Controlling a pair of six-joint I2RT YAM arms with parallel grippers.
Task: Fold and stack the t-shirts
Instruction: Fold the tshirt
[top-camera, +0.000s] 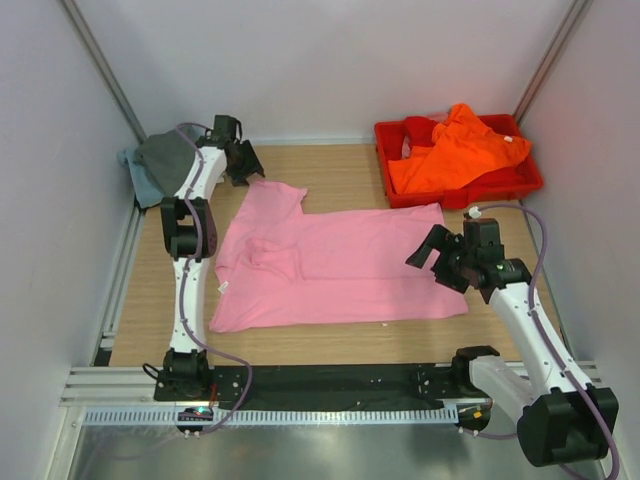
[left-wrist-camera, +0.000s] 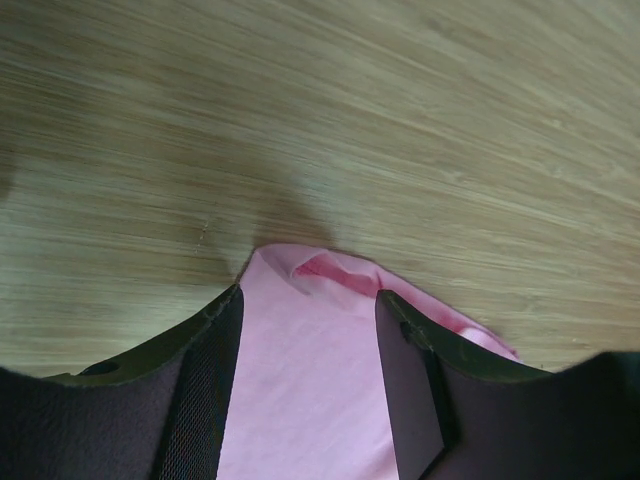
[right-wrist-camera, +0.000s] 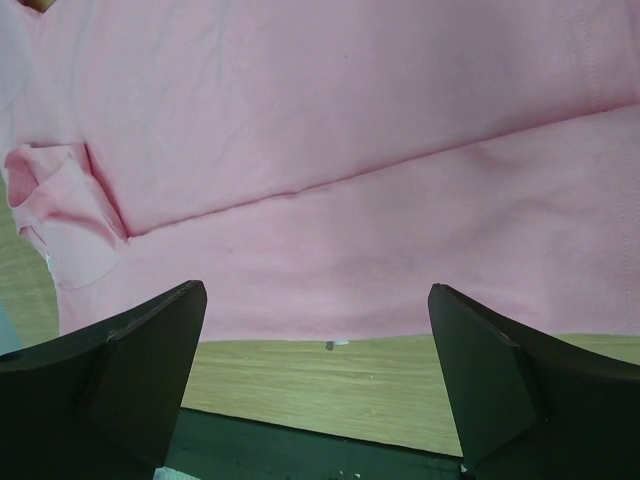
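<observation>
**Left gripper.** My left gripper (top-camera: 248, 168) sits at the far left of the counter (top-camera: 350, 165), its jaws partly apart. In its wrist view the gripper (left-wrist-camera: 308, 293) straddles a folded corner of the light pink t-shirt (left-wrist-camera: 300, 340). The cloth runs between the two fingers (left-wrist-camera: 195, 400) without being pinched. The finger bases are cut off by the lower edge of that view, and only bare wood of the counter (left-wrist-camera: 400, 120) shows beyond the cloth.

**Right gripper.** My right gripper (top-camera: 437, 262) is above the right-hand edge of the same shirt, jaws at their widest and holding nothing. Its wrist view shows the gripper (right-wrist-camera: 317, 290) over the pink cloth (right-wrist-camera: 350, 150), a strip of counter (right-wrist-camera: 300, 375) below the edge, and a crumpled sleeve at left. A small pale speck at the cloth's edge is too small to identify.

**Task items.**
- The pink t-shirt (top-camera: 340, 265) lies spread across the middle of the counter, one sleeve reaching toward my left gripper.
- The bright orange t-shirt (top-camera: 455, 150) is heaped in the red tray (top-camera: 500, 192) at the far right and hides most of the tray's inside.
- The dark grey t-shirt (top-camera: 165, 152) lies on the pale blue-grey t-shirt (top-camera: 140, 180) in the far left corner. My left arm partly hides both, so I cannot tell how they are folded.
</observation>
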